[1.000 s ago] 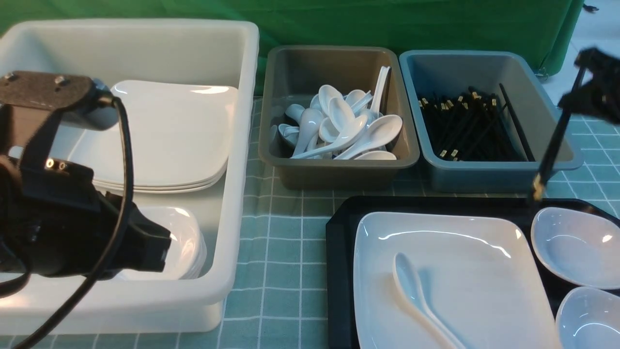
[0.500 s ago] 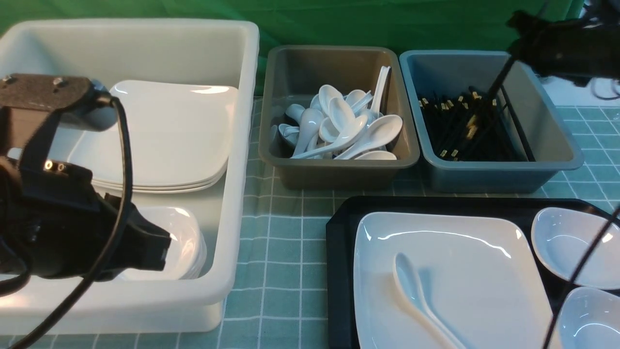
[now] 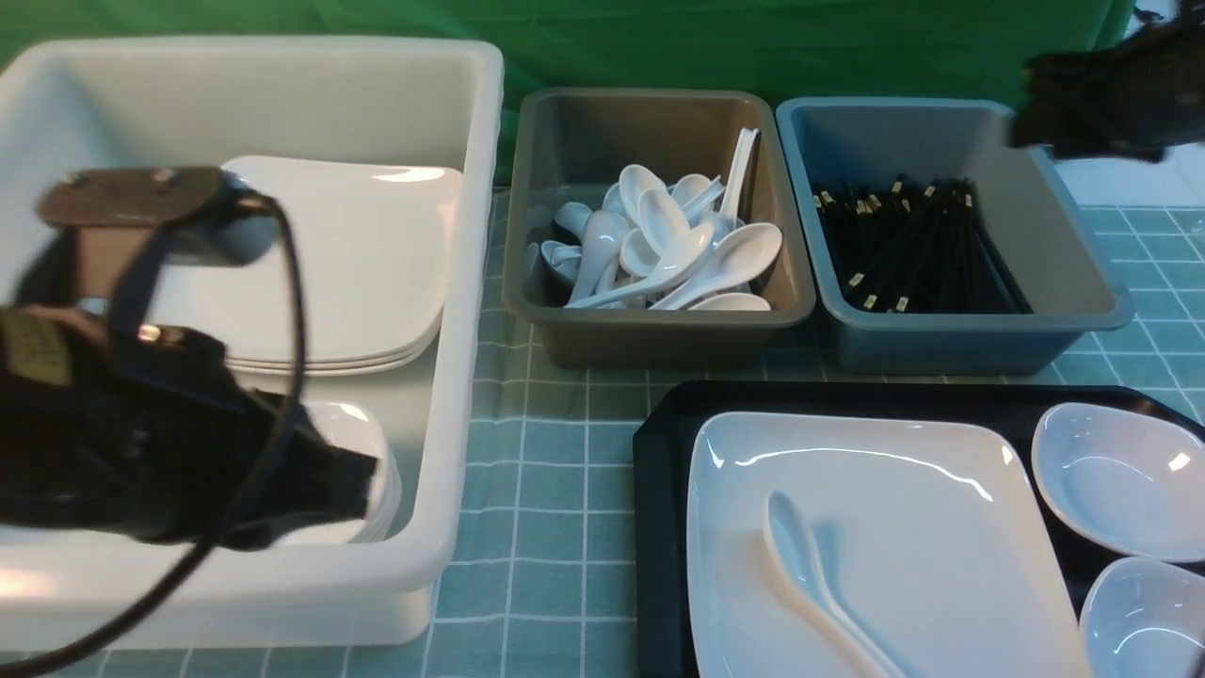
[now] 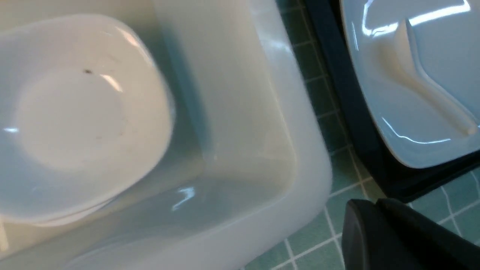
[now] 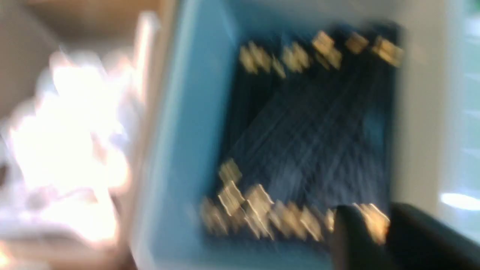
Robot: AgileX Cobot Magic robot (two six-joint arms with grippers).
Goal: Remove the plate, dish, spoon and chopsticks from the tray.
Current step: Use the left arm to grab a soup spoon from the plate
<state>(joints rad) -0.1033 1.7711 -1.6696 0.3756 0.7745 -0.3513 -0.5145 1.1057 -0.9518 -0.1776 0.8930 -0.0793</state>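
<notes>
On the black tray lies the white square plate, and the white spoon rests on it. Two small white dishes stand on the tray's right side. Black chopsticks lie heaped in the blue tub; I cannot single out one pair. My right gripper hovers blurred over that tub's far right corner. Its fingers stand slightly open with nothing between them. My left gripper is shut and empty over the white tub's near right corner, short of the tray.
The big white tub at left holds stacked square plates and small dishes. A grey-brown tub of white spoons stands behind the tray, next to the blue tub. A green checked cloth covers the table.
The chopsticks hanging from my right gripper went over the blue tub and now lie in it. The gripper has drawn back up a little. My left arm shifted a little right.
</notes>
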